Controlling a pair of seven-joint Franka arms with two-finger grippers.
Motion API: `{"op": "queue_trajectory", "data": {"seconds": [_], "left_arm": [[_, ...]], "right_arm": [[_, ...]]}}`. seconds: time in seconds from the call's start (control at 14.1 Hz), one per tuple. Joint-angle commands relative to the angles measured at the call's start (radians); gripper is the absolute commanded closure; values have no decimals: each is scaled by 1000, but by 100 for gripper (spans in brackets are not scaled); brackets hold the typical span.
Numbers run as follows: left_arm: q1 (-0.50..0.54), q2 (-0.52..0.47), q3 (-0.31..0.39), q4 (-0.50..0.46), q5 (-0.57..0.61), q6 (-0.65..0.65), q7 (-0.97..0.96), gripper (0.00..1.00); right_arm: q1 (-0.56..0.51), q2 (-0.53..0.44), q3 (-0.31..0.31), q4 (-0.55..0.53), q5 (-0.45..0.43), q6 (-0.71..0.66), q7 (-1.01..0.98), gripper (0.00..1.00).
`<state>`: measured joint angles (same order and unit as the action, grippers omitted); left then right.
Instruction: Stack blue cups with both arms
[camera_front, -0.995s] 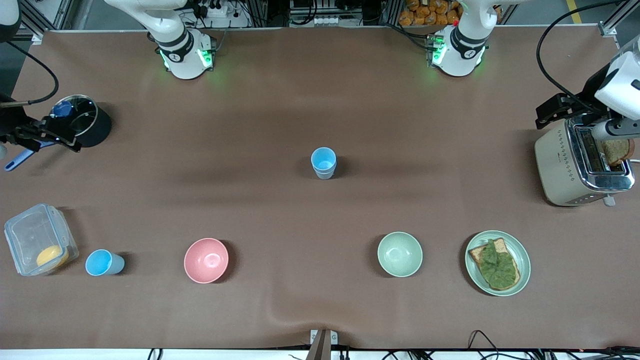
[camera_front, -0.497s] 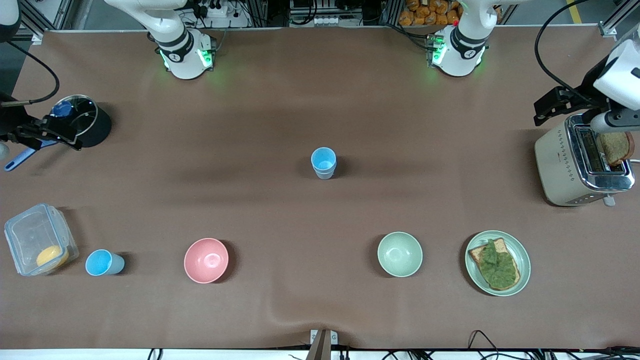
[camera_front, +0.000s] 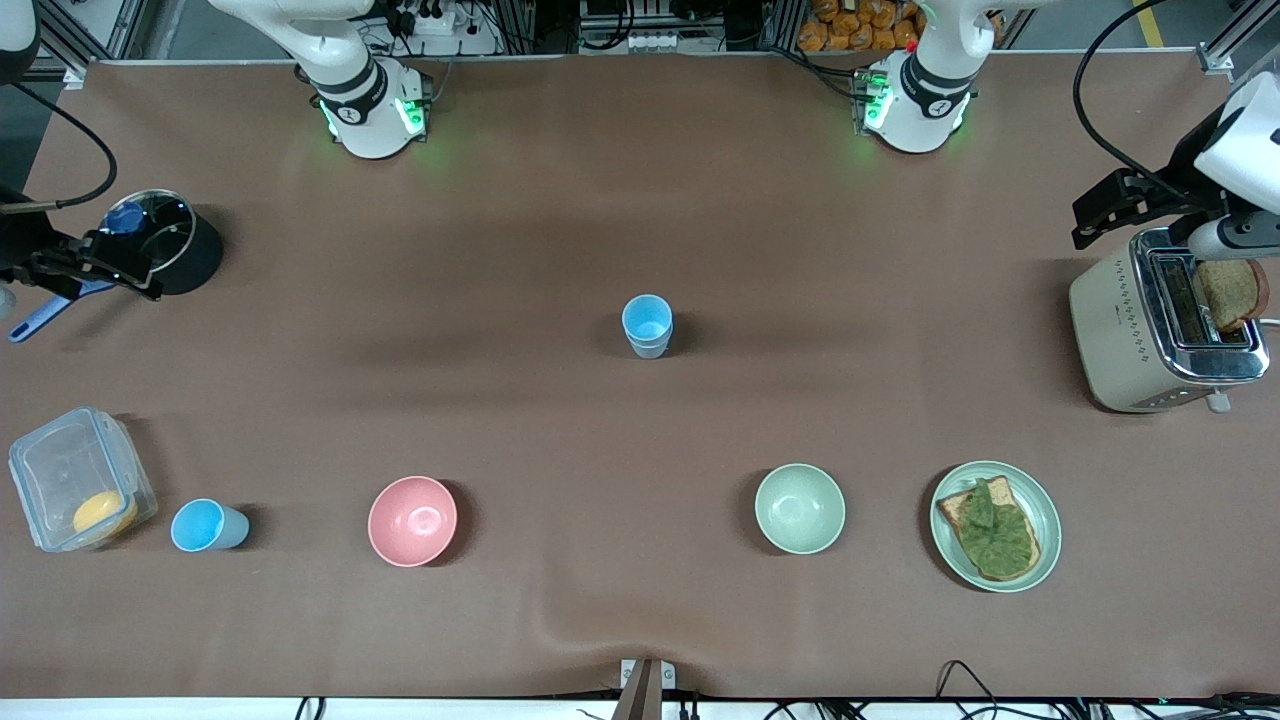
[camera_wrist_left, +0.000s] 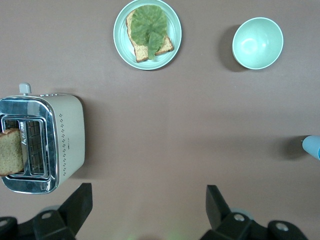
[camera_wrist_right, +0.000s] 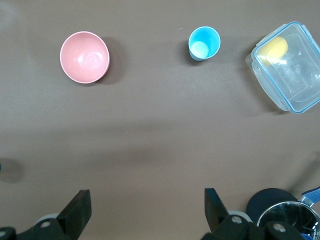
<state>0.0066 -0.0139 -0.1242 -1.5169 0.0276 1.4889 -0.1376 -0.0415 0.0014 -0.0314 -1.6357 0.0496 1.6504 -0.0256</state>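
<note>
Cups here look like light, stiff plastic with smooth tapered walls, so I judge they could slip or tip under a hard squeeze; the best hold is probably across the rim, one finger inside and one outside, or around the upper wall. One cup stands at mid-table, and it seems to be two already nested, though I cannot be sure. A single cup stands near the front camera toward the right arm's end, between the clear box and the pink bowl, just beside the box.

Both arms wait raised at the table's ends, wrists turned down. The right gripper hangs over the pot, fingers spread wide and holding nothing. The left gripper hangs over the toaster, likewise spread and empty. Its wrist view shows the green bowl, the plate and a sliver of the middle cup at the frame's edge.
</note>
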Motion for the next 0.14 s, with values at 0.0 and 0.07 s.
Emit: {"op": "queue_trajectory", "data": {"seconds": [0.0,0.07], "left_arm": [[7,-11,-3,6,-18,-15,29,0],[6,-11,-5,6,-18,-15,27,0]], "right_arm": [[-3,-9,2,4,-16,-12,-8,0],[-3,-9,2,4,-14,-12,-8,0]]}}
